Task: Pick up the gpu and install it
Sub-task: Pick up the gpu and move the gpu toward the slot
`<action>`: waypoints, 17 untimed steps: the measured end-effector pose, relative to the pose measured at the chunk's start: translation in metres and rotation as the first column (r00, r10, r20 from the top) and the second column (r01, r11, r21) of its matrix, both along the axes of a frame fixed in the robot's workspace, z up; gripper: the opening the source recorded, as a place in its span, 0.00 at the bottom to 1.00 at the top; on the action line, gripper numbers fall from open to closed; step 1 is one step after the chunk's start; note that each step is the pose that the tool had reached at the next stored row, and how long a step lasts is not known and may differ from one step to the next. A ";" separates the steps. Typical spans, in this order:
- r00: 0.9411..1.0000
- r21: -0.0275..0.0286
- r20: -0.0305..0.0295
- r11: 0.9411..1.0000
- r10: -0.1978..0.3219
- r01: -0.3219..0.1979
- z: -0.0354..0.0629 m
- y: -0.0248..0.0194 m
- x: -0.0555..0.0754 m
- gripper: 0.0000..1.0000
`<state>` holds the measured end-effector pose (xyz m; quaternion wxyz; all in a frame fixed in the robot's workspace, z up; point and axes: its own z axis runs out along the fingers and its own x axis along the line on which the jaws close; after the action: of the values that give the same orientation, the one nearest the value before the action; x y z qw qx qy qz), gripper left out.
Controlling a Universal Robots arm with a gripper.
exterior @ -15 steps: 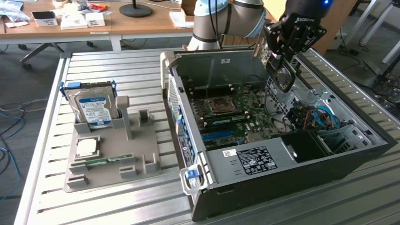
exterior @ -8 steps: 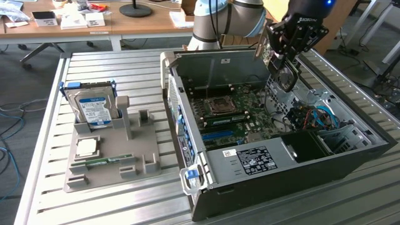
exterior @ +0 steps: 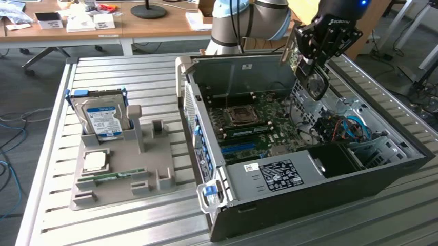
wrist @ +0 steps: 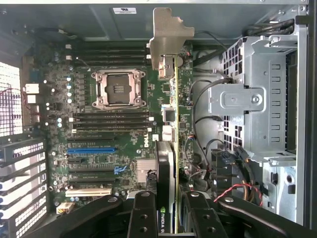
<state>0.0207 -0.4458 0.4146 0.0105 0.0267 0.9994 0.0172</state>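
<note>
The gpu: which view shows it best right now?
The wrist view: the gpu runs edge-on from the jaws to its silver bracket, over the motherboard. The exterior view shows its fan side, partly hidden by the gripper.

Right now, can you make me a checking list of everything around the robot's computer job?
Surface: slatted metal table holds an open computer case and a grey parts holder.
Job's things: gpu hangs edge-on over the motherboard, not plugged in.
Clutter: hard drive, square chip and memory stick sit in the holder.
Grippers: tool is shut on the gpu.
Cables: blue cables inside the case; loose cables lying beside the table.
Surroundings: wooden desk with papers behind the table.
</note>
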 end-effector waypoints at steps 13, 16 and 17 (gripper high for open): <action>1.000 0.000 0.000 1.000 0.000 0.000 0.0000 0.0000 0.009 0.27; 1.000 0.000 0.000 1.000 0.000 0.000 0.0000 0.0000 0.012 0.27; 1.000 0.000 0.000 1.000 0.000 0.000 0.0000 0.0000 0.013 0.27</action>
<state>0.0335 -0.4458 0.4145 0.0105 0.0267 0.9994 0.0172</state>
